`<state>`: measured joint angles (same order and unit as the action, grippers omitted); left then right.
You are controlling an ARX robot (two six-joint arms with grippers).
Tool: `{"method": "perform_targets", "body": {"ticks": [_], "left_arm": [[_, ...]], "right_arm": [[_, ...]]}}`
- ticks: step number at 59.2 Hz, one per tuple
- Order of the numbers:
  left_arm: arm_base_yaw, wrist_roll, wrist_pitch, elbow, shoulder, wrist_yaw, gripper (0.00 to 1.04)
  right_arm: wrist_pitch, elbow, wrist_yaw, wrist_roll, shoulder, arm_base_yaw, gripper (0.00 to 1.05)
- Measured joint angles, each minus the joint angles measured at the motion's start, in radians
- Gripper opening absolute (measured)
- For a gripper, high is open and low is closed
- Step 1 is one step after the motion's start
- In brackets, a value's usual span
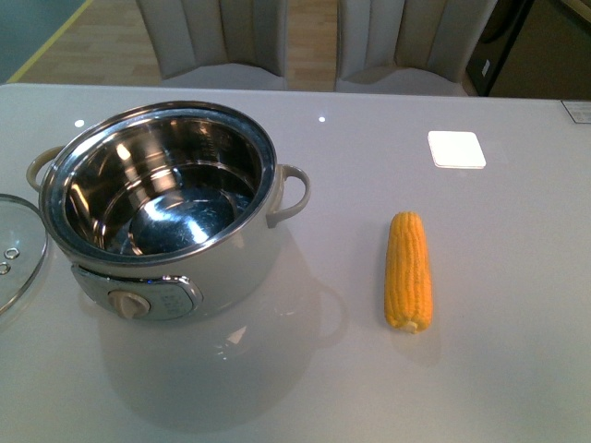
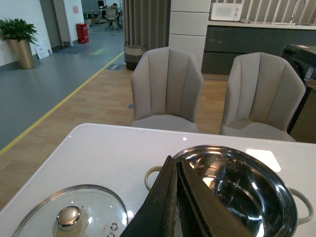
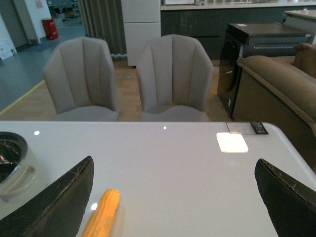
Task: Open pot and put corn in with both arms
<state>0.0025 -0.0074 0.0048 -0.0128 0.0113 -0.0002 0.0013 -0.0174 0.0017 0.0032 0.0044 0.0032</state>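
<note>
Mia: Is the pot open?

Sam: Yes. The lid is off. It lies flat on the table, just beside the pot, on the left. You can see right into the shiny bowl, and nothing is in it.

Mia: So where is the corn?

Sam: Not in the pot yet. It lies on the table to the right of the pot, well apart from it. Its pale end points at the robot.

Mia: Is anything holding it?

Sam: No. The right gripper has its jaws very wide apart, with nothing held between them. The corn shows near one of its fingers, but nothing touches it.

Mia: And the other one?

Sam: The left gripper has its jaws pressed together. It holds nothing. It is high over the table, back from the pot and the lid.

Mia: So how much is done?

Sam: I think the first half is done, because the pot is open. The second half is left. The right gripper is on the corn's side, so I guess it must go down, close on the corn, lift it over the rim and let it go inside.
</note>
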Motion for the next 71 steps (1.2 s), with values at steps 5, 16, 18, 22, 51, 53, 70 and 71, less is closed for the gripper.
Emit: {"method": "perform_targets", "body": {"ticks": [5,16,18,22,51,53,70,71], "left_arm": [[0.000,0.000,-0.003,0.000,-0.004,0.000,0.03],[0.000,0.000,-0.003,0.000,-0.005,0.000,0.18],[0.000,0.000,-0.003,0.000,-0.005,0.000,0.23],[0.000,0.000,-0.003,0.000,-0.005,0.000,0.36],[0.000,0.002,-0.003,0.000,-0.005,0.000,0.98],[0.000,0.002,-0.003,0.000,-0.005,0.000,0.98],[0.000,0.002,-0.003,0.000,-0.005,0.000,0.98],[0.000,0.002,-0.003,0.000,-0.005,0.000,0.98]], "right_arm": [[0.000,0.000,0.000,0.000,0.000,0.000,0.96],[0.000,0.000,0.000,0.000,0.000,0.000,0.96],[0.000,0.000,0.000,0.000,0.000,0.000,0.96],[0.000,0.000,0.000,0.000,0.000,0.000,0.96],[-0.393,-0.167,0.009,0.261,0.422,0.057,0.96],[-0.369,-0.167,0.018,0.269,0.449,0.073,0.96],[0.127,-0.235,0.092,0.271,1.054,0.252,0.96],[0.145,-0.241,0.092,0.270,1.080,0.254,0.96]]}}
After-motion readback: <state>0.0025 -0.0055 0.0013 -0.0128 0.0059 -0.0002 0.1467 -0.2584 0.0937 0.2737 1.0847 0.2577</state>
